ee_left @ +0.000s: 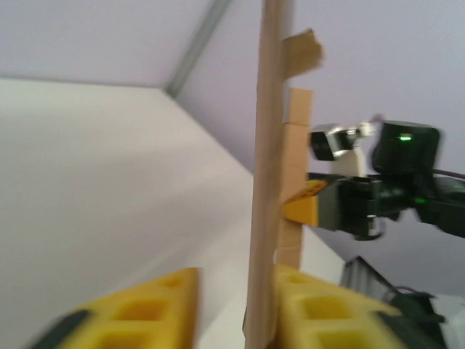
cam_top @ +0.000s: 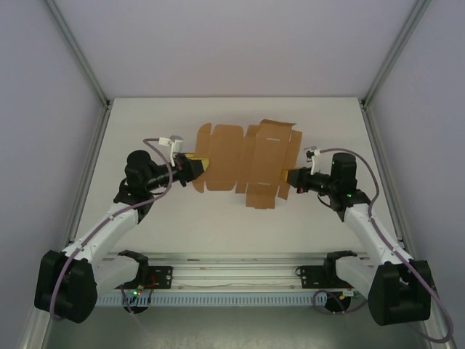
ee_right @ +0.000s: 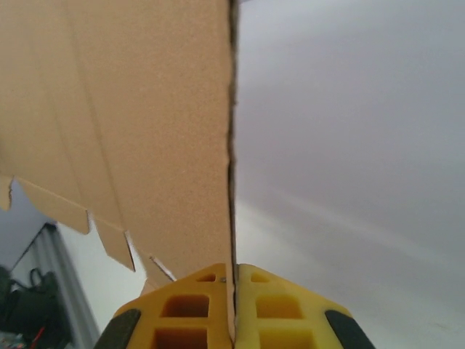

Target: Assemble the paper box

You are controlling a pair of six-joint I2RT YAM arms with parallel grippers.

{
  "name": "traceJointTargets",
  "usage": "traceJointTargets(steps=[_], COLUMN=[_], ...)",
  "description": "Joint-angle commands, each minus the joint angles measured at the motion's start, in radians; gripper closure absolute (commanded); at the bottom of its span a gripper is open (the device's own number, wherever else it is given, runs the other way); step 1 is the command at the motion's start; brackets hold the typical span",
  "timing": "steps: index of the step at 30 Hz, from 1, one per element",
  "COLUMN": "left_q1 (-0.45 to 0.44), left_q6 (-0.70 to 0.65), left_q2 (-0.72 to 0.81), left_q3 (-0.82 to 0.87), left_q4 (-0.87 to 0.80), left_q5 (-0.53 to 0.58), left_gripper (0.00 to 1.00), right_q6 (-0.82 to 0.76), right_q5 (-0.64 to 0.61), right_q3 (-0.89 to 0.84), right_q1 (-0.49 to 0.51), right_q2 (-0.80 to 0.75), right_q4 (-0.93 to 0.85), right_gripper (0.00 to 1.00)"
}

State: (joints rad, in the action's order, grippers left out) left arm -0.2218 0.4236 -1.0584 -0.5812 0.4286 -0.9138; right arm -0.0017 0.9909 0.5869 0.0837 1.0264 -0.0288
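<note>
The paper box (cam_top: pixel 247 163), a flat brown die-cut sheet, sits over the middle of the table (cam_top: pixel 218 233), stretched between the two arms. The right gripper (ee_right: pixel 232 275) has its jaws pinched tight on the sheet's right edge. The left gripper (ee_left: pixel 236 291) has its jaws partly apart around the left edge, with one yellow pad (ee_left: pixel 312 302) against the cardboard and the other clear of it.

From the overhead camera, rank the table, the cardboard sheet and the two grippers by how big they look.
1. table
2. paper box, a flat sheet
3. left gripper and right gripper: about alike, not ranked apart.
</note>
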Motion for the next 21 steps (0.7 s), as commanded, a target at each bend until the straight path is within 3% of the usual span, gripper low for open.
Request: traceJointTargets(steps=[1,3,6,12,16,21], left_q1=[0.005,0.004,0.004,0.005,0.004,0.004], left_q6=[-0.052,-0.049,-0.041,-0.022,-0.014,-0.005], left_q2=[0.005,-0.007,-0.015,-0.047,-0.079,-0.098], left_q3=[-0.038,-0.051,-0.043,-0.079,-0.085,-0.086], left_q4=[-0.269,-0.398,-0.465,-0.531,-0.517,-0.526], left_q5=[0.265,0.4,0.476,0.543,0.526,0.527], left_gripper=[0.0,0.0,0.0,0.0,0.0,0.0], right_q6=[-0.07,-0.103,-0.199,-0.334,-0.47,-0.654], right_q5=[-0.146,-0.184,-0.304,-0.549,-0.704,-0.999], right_q3=[0.046,0.076,0.147,0.345,0.46,0.52], right_q1=[0.028,0.054,0.101,0.137,0.185,0.301], right_q2=[0.058,0.119,0.218,0.381,0.496,0.606], right_q4=[-0.111,-0.166,-0.258,-0.397,-0.482,-0.442], right_gripper=[1.0,1.0,1.0,1.0,0.98,0.96])
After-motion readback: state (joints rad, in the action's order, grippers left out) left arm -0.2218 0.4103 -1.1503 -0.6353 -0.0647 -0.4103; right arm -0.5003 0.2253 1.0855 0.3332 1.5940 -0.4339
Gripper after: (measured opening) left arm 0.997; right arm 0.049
